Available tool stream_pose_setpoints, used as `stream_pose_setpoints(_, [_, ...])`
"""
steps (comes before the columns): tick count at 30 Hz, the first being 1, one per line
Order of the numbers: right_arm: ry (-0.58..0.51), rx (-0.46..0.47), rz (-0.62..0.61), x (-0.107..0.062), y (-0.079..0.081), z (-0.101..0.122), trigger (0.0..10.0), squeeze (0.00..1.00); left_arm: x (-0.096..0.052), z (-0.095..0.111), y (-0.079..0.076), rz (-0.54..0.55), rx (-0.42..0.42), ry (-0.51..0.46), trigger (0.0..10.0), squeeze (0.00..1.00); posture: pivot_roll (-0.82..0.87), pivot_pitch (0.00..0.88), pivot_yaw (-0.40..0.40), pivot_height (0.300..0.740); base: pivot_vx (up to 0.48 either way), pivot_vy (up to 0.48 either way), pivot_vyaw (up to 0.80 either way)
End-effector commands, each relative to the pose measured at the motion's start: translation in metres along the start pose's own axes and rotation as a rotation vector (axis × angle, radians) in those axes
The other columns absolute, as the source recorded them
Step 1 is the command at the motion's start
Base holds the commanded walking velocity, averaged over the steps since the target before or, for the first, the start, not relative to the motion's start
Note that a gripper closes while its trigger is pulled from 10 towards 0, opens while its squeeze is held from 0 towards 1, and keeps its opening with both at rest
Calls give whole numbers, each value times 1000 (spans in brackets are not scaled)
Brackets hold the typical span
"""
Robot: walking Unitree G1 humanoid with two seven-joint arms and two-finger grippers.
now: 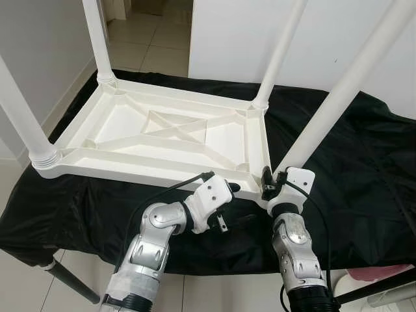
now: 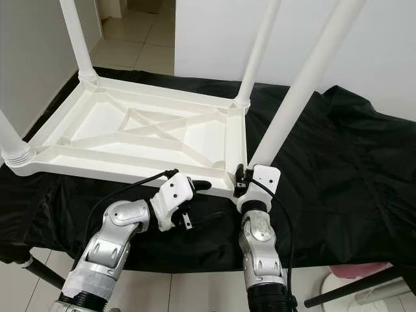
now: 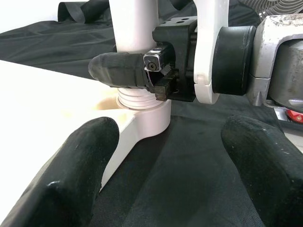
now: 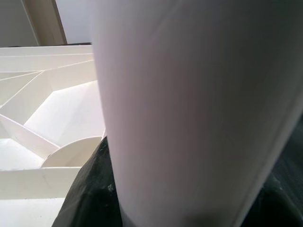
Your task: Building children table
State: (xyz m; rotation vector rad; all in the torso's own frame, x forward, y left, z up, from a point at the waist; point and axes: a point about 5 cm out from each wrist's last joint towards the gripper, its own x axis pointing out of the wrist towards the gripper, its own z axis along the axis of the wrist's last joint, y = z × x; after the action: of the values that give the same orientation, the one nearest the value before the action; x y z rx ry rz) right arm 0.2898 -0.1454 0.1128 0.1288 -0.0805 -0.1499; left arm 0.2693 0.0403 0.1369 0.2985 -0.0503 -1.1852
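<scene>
A white plastic children's table (image 1: 130,166) lies upside down on a black cloth. All of its white legs stand up from the corners. My right gripper (image 1: 270,182) is shut on the near-right leg (image 1: 338,91) just above its threaded socket. In the left wrist view one right finger (image 3: 118,71) wraps across that leg (image 3: 135,28). My left gripper (image 1: 226,207) is open, low down at the table's near edge just left of that corner, holding nothing. Up close in the right wrist view is the leg (image 4: 189,109).
The black cloth (image 1: 364,169) covers a low stand with dark legs (image 1: 71,283) underneath. Tiled floor and a doorway lie behind at left, and a white wall stands behind at right. Something pink (image 1: 377,273) sits on the floor at lower right.
</scene>
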Motion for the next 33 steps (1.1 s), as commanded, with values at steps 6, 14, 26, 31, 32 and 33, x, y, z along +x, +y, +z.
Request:
stream_pose_setpoints(6, [63, 38, -40, -6, -8, -11, 10000, 678, 4, -1, 4, 198, -18, -13, 10000, 0, -5, 0, -103, 740, 0, 0, 0])
stream_pose_setpoints(14, [51, 36, -25, -5, -9, -9, 10000, 1000, 4, -1, 4, 199, -19, -14, 10000, 0, -5, 0, -104, 740, 0, 0, 0])
stream_pose_setpoints(26, [-37, -126, 427, 0, -50, 12, 10000, 0, 2, -1, 3, 208, -27, -10, 10000, 0, -10, 0, -96, 740, 0, 0, 0])
stream_pose_setpoints(31, [-13, -174, 538, 7, -52, 14, 10000, 0, 2, -1, 5, 207, -25, -9, 10000, 0, -14, 0, -90, 740, 0, 0, 0])
stream_pose_setpoints(32, [-7, -180, 559, 9, -51, 14, 10000, 0, 2, 0, 5, 207, -26, -10, 10000, 0, -16, 0, -86, 740, 0, 0, 0])
stream_pose_setpoints(33, [-7, -180, 559, 9, -51, 14, 10000, 0, 2, 0, 5, 207, -26, -10, 10000, 0, -16, 0, -86, 740, 0, 0, 0])
